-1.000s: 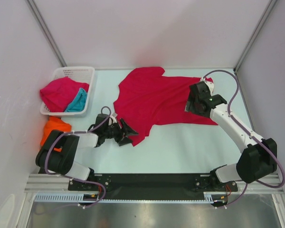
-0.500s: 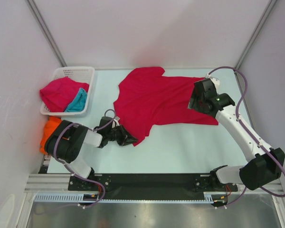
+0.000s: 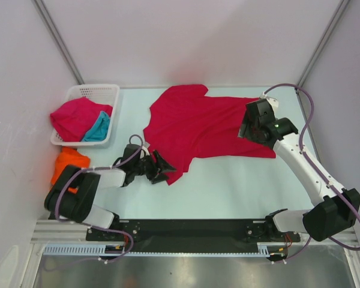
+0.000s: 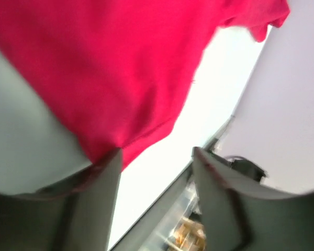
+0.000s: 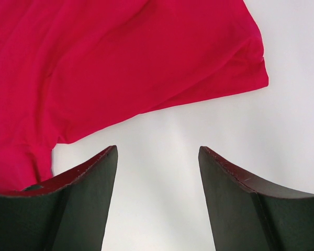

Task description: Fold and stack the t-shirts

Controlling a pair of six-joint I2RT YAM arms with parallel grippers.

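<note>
A crimson t-shirt [image 3: 198, 126] lies spread flat across the middle of the table. My left gripper [image 3: 165, 169] is open at the shirt's near-left corner. In the left wrist view the red cloth [image 4: 110, 68] reaches one fingertip [image 4: 114, 157], and nothing lies between the fingers of the left gripper [image 4: 156, 152]. My right gripper [image 3: 245, 131] hovers open over the shirt's right side. Seen from the right wrist, the right gripper [image 5: 157, 150] frames bare table just off the shirt's edge [image 5: 146, 52]. A second crimson shirt [image 3: 75, 117] and a teal one [image 3: 98, 129] are bunched in the basket. An orange shirt [image 3: 69, 161] lies crumpled at the far left.
The white lattice basket [image 3: 93, 89] stands at the back left of the table. White walls close in the left, back and right. The black rail [image 3: 186, 228] holding the arm bases runs along the near edge.
The left gripper shut at the shirt's near-left corner and has opened again, holding no cloth. The right gripper shifted a little to the right and stayed open.
</note>
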